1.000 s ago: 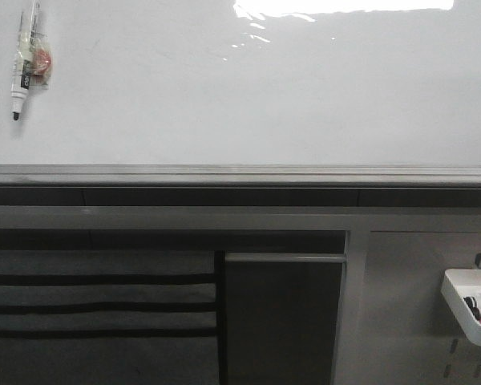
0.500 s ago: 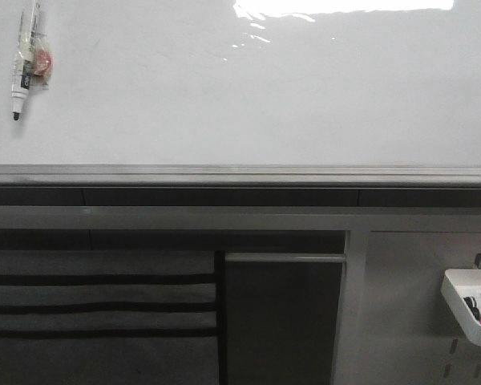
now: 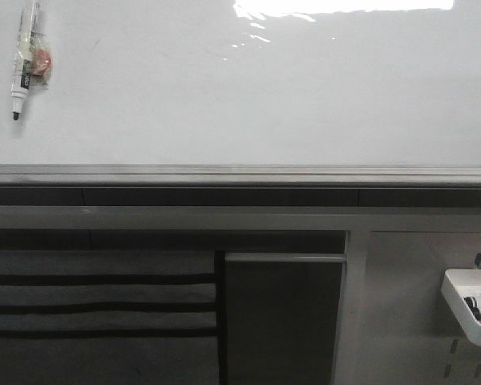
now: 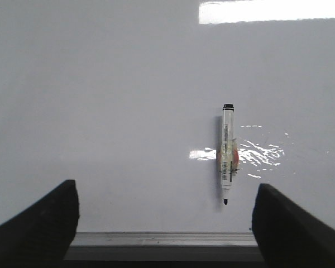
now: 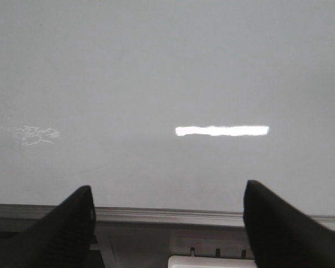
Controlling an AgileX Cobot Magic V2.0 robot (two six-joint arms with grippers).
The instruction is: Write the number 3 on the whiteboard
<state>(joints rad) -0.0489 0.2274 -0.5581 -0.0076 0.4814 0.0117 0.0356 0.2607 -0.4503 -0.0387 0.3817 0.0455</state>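
The whiteboard [image 3: 248, 96] fills the upper front view, glossy white with glare and a grey edge rail [image 3: 240, 173]. It bears no number 3. A white marker [image 3: 22, 68] with a black tip hangs on the board at its upper left, tip down; it also shows in the left wrist view [image 4: 228, 153]. My left gripper [image 4: 164, 220] is open and empty, short of the rail, the marker ahead and off toward one finger. My right gripper [image 5: 167, 223] is open and empty, facing bare board [image 5: 167, 84]. Neither gripper shows in the front view.
Below the rail sit a grey slatted panel [image 3: 96, 305] and a dark cabinet door [image 3: 280, 317]. A white tray [image 3: 471, 309] with coloured markers hangs at the lower right; its edge shows in the right wrist view [image 5: 209, 261].
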